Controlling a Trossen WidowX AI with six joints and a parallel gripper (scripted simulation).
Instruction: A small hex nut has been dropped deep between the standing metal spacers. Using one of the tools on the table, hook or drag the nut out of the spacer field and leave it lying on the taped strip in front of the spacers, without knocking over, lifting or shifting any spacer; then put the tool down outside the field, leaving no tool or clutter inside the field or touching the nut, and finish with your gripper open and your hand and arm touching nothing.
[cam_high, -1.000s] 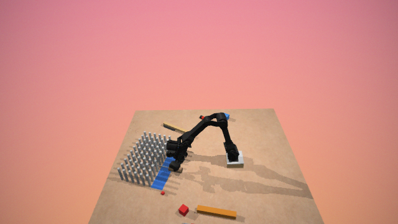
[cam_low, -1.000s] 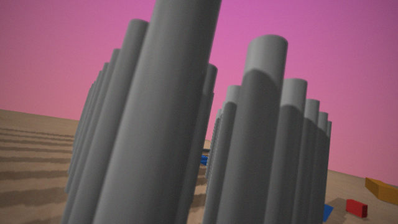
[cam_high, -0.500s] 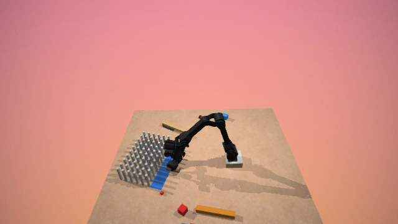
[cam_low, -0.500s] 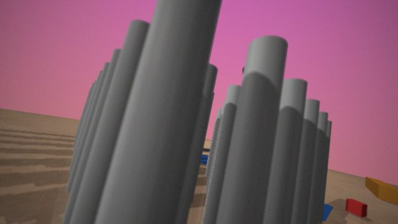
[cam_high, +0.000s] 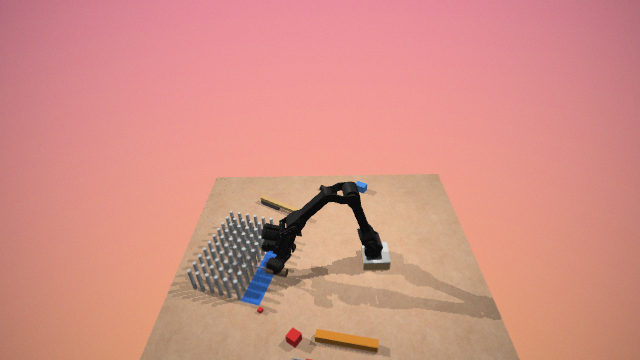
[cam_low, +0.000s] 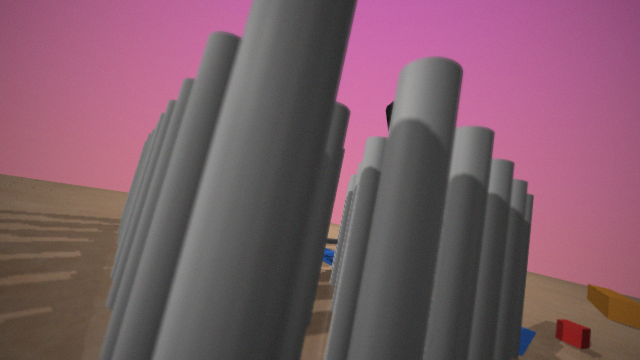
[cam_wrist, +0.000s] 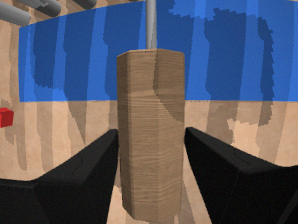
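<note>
My gripper (cam_high: 278, 271) (cam_wrist: 152, 135) is shut on the wooden handle (cam_wrist: 151, 150) of a tool, at the near edge of the blue taped strip (cam_high: 257, 287) (cam_wrist: 80, 60). The tool's thin grey rod (cam_wrist: 151, 25) runs from the handle over the strip towards the spacers; its far end is out of the wrist view. The grey metal spacers (cam_high: 226, 287) (cam_low: 425, 200) stand upright in rows beyond the strip. I cannot make out the hex nut in any view, nor the tool's tip. In the exterior view the near spacers hide most of the field.
A small red block (cam_high: 260, 310) (cam_wrist: 6, 117) lies off the strip's end. A larger red cube (cam_high: 294, 337) and an orange bar (cam_high: 346, 340) lie farther out. A yellow and dark stick (cam_high: 278, 204) lies behind the arm, and a blue block (cam_high: 361, 187) at the back.
</note>
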